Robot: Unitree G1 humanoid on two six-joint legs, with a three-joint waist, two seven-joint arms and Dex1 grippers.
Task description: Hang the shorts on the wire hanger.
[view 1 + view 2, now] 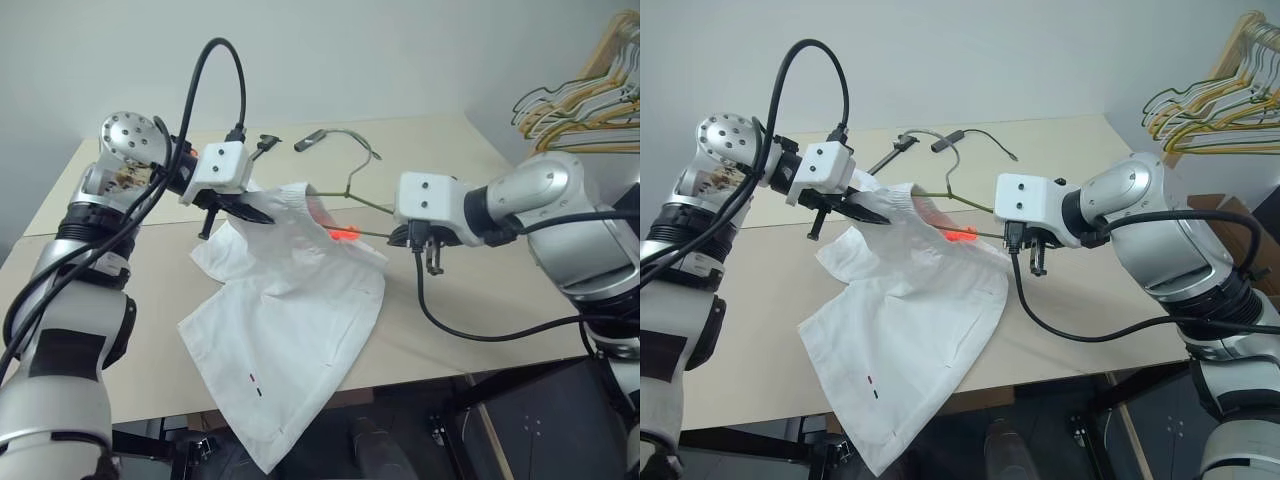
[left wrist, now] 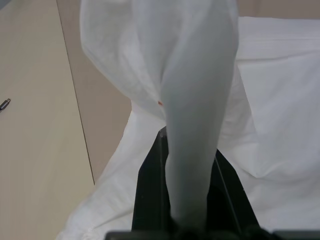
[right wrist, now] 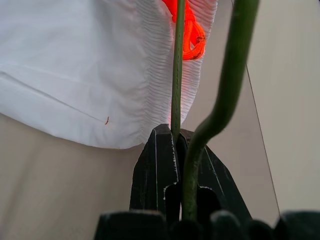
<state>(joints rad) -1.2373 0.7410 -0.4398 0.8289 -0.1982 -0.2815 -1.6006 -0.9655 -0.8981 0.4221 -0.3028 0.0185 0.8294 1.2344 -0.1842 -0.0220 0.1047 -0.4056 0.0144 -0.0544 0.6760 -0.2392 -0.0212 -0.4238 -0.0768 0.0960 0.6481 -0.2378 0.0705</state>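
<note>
Left gripper (image 1: 252, 212) is clamped on a fold of the white fabric shorts (image 1: 290, 330). Right gripper (image 3: 180, 150) is closed on the thin green wire hanger (image 1: 352, 178) (one corner). Shorts hang from both, lower hem draped over the beige table's (image 1: 480, 310) near edge; hanger's hook is raised mid-table.

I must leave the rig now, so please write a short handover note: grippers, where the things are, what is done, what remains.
Left gripper: shut on a fold of the white fabric shorts, lifting it off the beige table.
Right gripper: shut on the thin green wire hanger.
Hanger: one end is inside the waistband by the orange-red drawstring, hook pointing away from the robot.
Shorts: the legs lie on the table, one hem over the near edge.
Done: both things gripped, threading begun.
Left: finish hanging the shorts on the hanger.
</note>
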